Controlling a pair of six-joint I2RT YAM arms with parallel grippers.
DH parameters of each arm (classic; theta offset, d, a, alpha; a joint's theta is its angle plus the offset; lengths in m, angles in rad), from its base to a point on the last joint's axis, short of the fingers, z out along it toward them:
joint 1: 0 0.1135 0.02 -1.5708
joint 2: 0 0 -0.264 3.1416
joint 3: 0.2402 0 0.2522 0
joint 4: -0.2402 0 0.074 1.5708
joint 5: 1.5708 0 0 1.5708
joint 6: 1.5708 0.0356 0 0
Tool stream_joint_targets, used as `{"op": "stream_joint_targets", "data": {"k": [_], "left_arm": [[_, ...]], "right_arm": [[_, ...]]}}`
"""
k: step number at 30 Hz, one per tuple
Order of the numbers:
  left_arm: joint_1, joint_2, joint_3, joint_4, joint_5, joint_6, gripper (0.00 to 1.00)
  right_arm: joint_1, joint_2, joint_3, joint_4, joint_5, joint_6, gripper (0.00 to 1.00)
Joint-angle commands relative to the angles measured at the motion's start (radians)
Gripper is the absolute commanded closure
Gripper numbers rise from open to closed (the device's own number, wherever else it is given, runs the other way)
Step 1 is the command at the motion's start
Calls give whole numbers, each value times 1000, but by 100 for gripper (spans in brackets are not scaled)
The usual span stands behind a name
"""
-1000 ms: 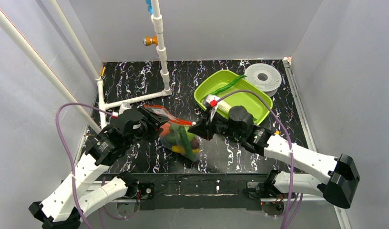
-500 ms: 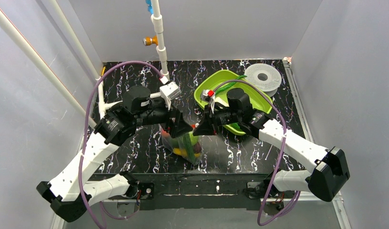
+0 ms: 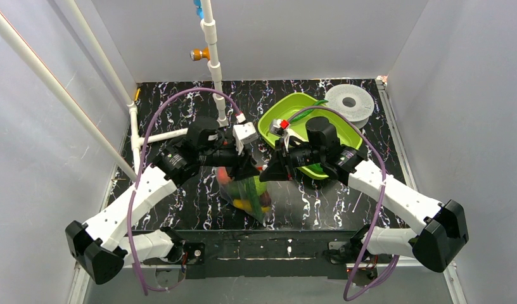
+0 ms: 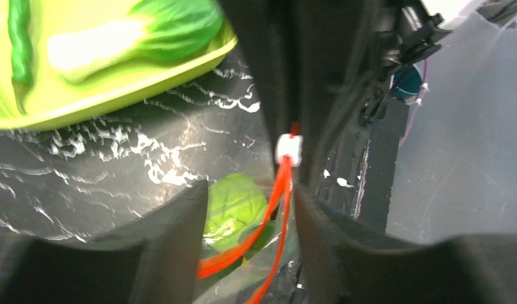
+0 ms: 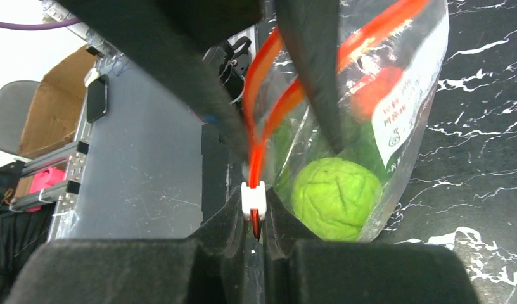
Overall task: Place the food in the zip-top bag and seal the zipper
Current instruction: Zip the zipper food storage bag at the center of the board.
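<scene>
Zip-top bag (image 3: 243, 190) hangs between both arms over the middle of the table (image 3: 180, 95), a little toward the near edge, its bottom apparently on the surface. Food (image 3: 244, 204) is packed inside; round green one (image 5: 335, 197) sits against the clear wall, something red above it. Right gripper (image 5: 256, 210) has its fingers pressed together on the very end of the zipper (image 5: 252, 166), just below the white slider (image 5: 253, 197). Left gripper (image 4: 249, 209) straddles the two red-orange strips close to that same end, jaws spread, with no visible press on the plastic. Strips run apart from each other beyond the slider, so the mouth reads as unsealed. Judgement: sealing step in hand, right arm anchoring the end, left arm set to do the closing. Next move likely calls for the left jaws to nip both strips together beside the slider, while the right lets go of the end, then closes again; strips must stay aligned or the seal will skip. Note: bok choy (image 4: 148, 28) and long green pepper (image 4: 18, 44) lie in the lime-green tray (image 4: 116, 95) toward the far right corner, not bagged.
</scene>
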Motion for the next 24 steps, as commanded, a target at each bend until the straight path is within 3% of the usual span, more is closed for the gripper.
{"op": "stream_joint_targets", "data": {"k": [1, 6, 9, 12, 18, 24], "left_arm": [[3, -5, 10, -66, -96, 19, 77], [4, -19, 1, -72, 0, -47, 89], [4, -41, -7, -60, -11, -106, 91], [4, -73, -25, -35, -17, -170, 94], [4, -127, -78, 7, -71, -229, 100], [4, -144, -90, 15, -46, -251, 100]], "right_arm": [[-6, -36, 37, 0, -45, -19, 99], [-6, -60, 28, 6, 0, 0, 98], [-6, -94, -20, 78, 82, 71, 65], [-7, -127, -93, 229, 107, 168, 48], [-6, -137, -228, 511, 119, 329, 40], [-6, -78, -216, 600, 66, 350, 40]]}}
